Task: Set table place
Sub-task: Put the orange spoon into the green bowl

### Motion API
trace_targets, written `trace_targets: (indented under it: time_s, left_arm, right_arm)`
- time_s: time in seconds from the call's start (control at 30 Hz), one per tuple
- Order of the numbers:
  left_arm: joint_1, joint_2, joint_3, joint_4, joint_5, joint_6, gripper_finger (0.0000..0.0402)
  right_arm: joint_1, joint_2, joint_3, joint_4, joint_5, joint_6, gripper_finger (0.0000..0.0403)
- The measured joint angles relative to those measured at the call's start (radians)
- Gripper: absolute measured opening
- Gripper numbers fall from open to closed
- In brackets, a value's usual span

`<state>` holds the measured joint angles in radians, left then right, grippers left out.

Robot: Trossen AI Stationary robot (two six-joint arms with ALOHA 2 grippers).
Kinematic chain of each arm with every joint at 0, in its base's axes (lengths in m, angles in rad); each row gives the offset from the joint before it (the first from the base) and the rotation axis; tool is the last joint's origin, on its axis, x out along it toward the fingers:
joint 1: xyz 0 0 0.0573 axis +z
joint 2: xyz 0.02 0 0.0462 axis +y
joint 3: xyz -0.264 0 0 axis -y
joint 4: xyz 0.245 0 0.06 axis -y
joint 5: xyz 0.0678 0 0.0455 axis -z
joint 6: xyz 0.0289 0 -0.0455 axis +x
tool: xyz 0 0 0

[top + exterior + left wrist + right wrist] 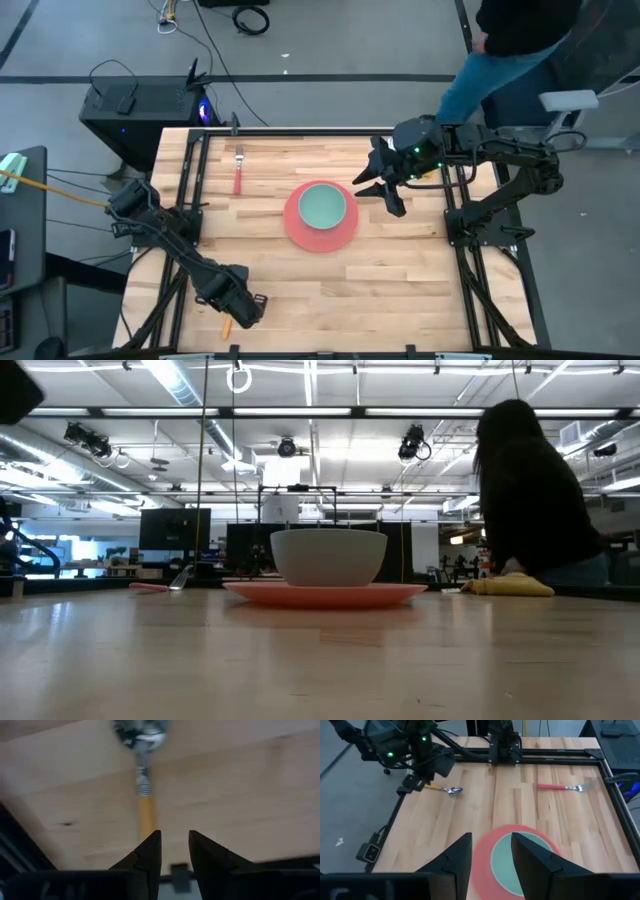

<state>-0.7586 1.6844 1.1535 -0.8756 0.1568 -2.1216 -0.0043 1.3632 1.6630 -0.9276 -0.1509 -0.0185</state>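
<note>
Sitting at table (400,290) centre: bowl (323,206) nested on plate (321,217), place core judged done. Fork (238,170) at 10 o'clock from plate, apart. Spoon (226,325) at 7 o'clock, near front edge, under left gripper (248,310); fingers (150,855) part-open, just beside handle, nothing held, likely lining up grasp. Right gripper (385,188) at plate's 2 o'clock, open, empty, hovering.

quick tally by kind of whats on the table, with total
plate: 1, pink
bowl: 1, pale teal, sitting on the plate
fork: 1, red handle
spoon: 1, orange handle, at the left gripper
cloth-like item: 1, yellow, at the far right
total: 5
</note>
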Motion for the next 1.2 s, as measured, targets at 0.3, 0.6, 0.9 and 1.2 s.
trace_targets:
  time_s: [0.3,0.6,0.9,1.2]
  left_arm:
    - [-0.032,0.0,-0.162,0.165,-0.001,-0.039,0.0107]
    - [-0.032,0.0,-0.199,0.183,-0.024,-0.035,0.0107]
    - [-0.031,0.037,-0.2,0.207,-0.03,-0.039,0.0107]
    - [-0.031,0.058,-0.197,0.223,-0.023,-0.031,0.0107]
  right_arm:
    - [0.008,0.01,-0.001,-0.003,0.0,0.018,0.0144]
    - [0.008,0.014,-0.001,-0.005,0.0,0.019,0.0144]
    - [0.008,0.014,-0.001,-0.005,0.0,0.019,0.0144]
    - [0.008,0.014,-0.001,-0.008,0.0,0.018,0.0144]
